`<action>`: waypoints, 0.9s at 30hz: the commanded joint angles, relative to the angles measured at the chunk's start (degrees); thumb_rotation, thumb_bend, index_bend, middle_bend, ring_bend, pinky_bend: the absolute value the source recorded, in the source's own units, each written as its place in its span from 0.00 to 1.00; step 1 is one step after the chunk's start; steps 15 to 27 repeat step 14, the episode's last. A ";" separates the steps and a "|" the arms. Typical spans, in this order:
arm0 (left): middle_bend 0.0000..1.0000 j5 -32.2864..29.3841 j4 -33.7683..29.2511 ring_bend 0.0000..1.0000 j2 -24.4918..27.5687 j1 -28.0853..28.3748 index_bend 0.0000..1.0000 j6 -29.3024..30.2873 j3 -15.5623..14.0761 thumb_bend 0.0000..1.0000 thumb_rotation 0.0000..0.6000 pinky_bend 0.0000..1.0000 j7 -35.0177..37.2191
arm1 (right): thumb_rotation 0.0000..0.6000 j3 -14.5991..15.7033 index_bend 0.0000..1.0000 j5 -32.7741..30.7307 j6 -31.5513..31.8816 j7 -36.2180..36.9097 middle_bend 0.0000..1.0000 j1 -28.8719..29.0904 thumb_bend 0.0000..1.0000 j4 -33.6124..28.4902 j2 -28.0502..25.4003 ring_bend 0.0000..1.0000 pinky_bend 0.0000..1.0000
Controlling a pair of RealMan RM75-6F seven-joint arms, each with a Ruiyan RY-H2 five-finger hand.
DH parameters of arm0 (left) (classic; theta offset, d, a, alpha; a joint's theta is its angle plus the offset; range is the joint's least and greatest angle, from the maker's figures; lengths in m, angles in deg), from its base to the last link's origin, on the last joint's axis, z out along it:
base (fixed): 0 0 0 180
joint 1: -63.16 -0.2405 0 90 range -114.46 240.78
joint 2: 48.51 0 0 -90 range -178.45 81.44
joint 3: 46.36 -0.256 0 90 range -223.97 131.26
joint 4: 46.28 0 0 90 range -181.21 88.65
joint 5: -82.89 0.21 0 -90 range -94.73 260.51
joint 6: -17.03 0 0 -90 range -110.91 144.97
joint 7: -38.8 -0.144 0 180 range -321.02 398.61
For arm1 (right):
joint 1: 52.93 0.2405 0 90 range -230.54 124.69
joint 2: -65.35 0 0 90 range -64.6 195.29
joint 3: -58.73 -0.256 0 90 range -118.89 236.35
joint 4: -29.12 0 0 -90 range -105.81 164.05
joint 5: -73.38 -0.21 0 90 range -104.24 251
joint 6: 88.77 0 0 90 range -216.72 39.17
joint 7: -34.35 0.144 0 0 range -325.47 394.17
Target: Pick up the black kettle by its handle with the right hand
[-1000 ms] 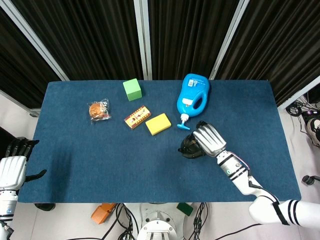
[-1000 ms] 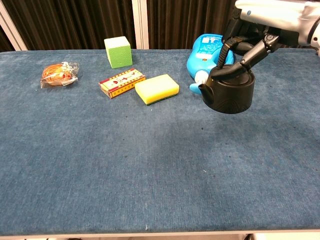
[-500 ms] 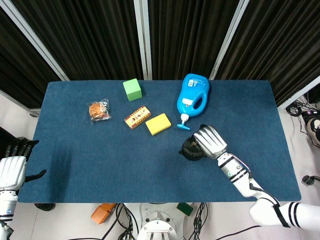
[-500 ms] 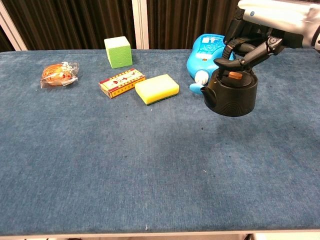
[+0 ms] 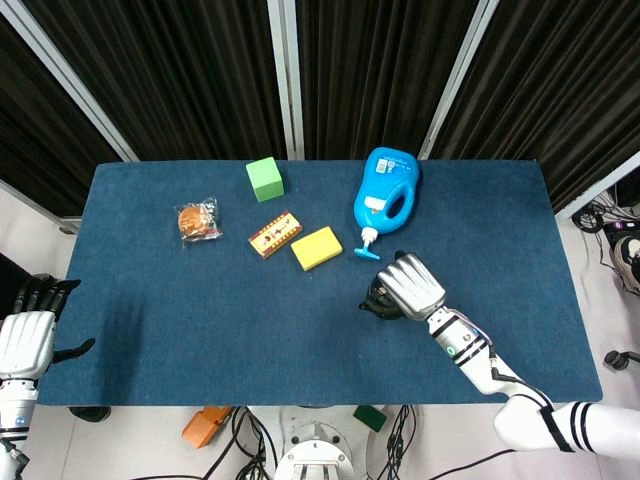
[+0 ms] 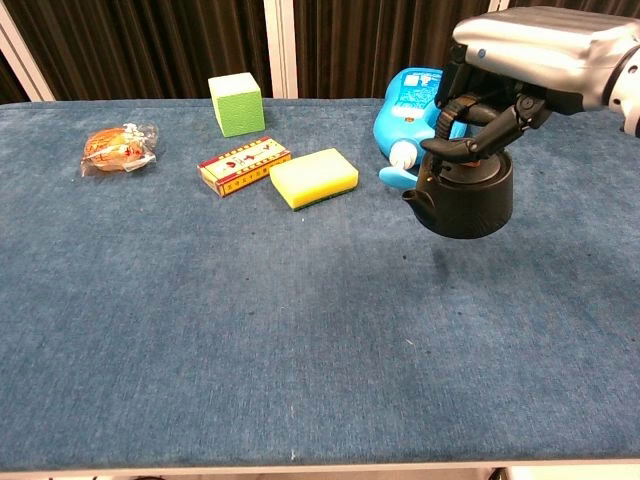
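Note:
The black kettle (image 6: 462,196) hangs above the blue tablecloth at centre right, its spout pointing left. My right hand (image 6: 520,60) grips its arched handle (image 6: 452,110) from above, fingers curled around it. In the head view the hand (image 5: 412,285) covers most of the kettle (image 5: 373,301), of which only a dark edge shows. My left hand (image 5: 28,338) rests off the table's left edge, fingers apart, holding nothing.
A blue detergent bottle (image 6: 410,108) lies just behind the kettle. A yellow sponge (image 6: 313,177), a small red-and-yellow box (image 6: 243,164), a green cube (image 6: 236,104) and a wrapped snack (image 6: 118,146) lie across the far half of the table (image 6: 250,350).
The right hand has kept its hold on the handle and moved slightly forward and left with the kettle, which stays lifted. The left hand has not moved.

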 commanded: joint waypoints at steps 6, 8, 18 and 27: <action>0.17 -0.12 0.23 0.10 -0.23 0.02 0.17 -0.21 -0.08 0.02 1.00 0.00 0.15 | 0.74 0.19 1.00 -1.22 -1.78 -5.80 1.00 1.27 0.51 -0.44 0.48 1.00 0.58; 0.17 -0.15 0.32 0.10 -0.30 0.04 0.17 -0.25 -0.07 0.02 1.00 0.00 0.20 | 0.74 0.08 1.00 -1.36 -1.66 -6.11 1.00 1.29 0.51 -0.67 0.49 1.00 0.58; 0.17 -0.12 0.42 0.10 -0.34 0.15 0.17 -0.30 -0.01 0.02 1.00 0.00 0.15 | 0.74 -0.37 1.00 -1.52 -0.67 -5.07 1.00 0.79 0.51 -1.03 0.28 1.00 0.58; 0.17 -0.12 0.42 0.10 -0.34 0.15 0.17 -0.30 -0.01 0.02 1.00 0.00 0.15 | 0.74 -0.37 1.00 -1.52 -0.67 -5.07 1.00 0.79 0.51 -1.03 0.28 1.00 0.58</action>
